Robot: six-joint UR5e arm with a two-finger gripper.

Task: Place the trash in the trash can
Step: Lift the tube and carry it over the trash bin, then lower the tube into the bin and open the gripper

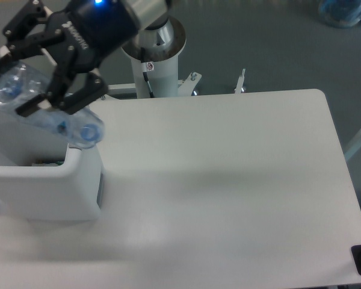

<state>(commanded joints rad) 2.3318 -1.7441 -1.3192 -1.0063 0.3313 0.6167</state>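
Fixed camera: black gripper (29, 78) clamps a clear plastic bottle (45, 111) with blue label, holding it tilted above the open white trash can (60, 186) at the bench's (228, 180) left edge.

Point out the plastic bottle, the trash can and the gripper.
plastic bottle (78, 127), fixed camera, capped end.
trash can (54, 192), fixed camera, front wall.
gripper (25, 81), fixed camera, midway between fingertips.

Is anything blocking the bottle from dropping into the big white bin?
Nothing visible. The gripper holds the clear plastic bottle above the white boxy plastic bin, whose top is open.
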